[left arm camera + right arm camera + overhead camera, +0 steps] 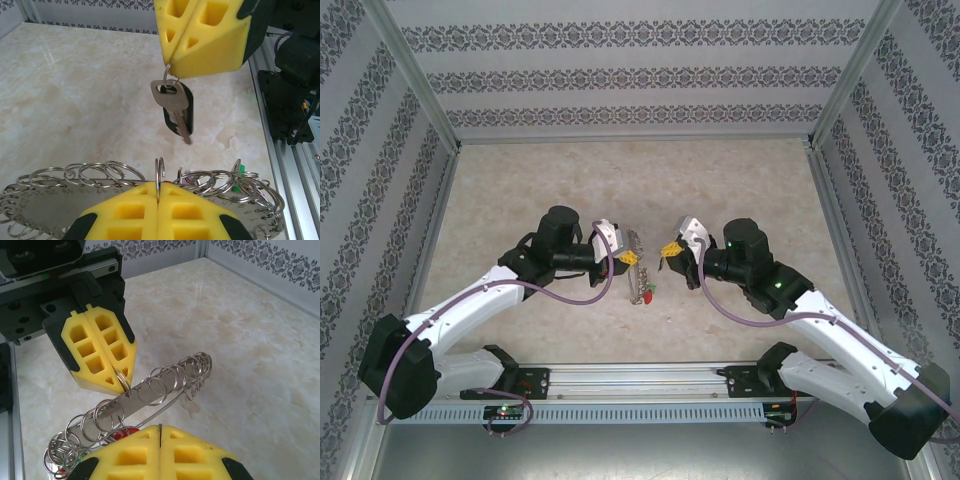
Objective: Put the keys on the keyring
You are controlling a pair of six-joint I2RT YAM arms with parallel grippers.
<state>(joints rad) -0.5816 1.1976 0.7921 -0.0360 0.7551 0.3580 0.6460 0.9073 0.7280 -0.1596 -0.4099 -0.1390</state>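
Above the beige marbled tabletop [620, 180], near the middle: steadying the silvery ring-fringed metal keyring [55, 207], pinching one loop with the left end effector [158, 187]; dangling the black-headed silver key [172, 102], pinching its ring with the right end effector [172, 70], for threading.

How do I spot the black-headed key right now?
Over the middle of the table, find the right gripper, yellow-tipped and shut. Two keys dangle from a small ring pinched there. The black-headed key hangs behind the all-silver key.

Beige marbled table [620, 180] (patterned walls [630, 75] around it).
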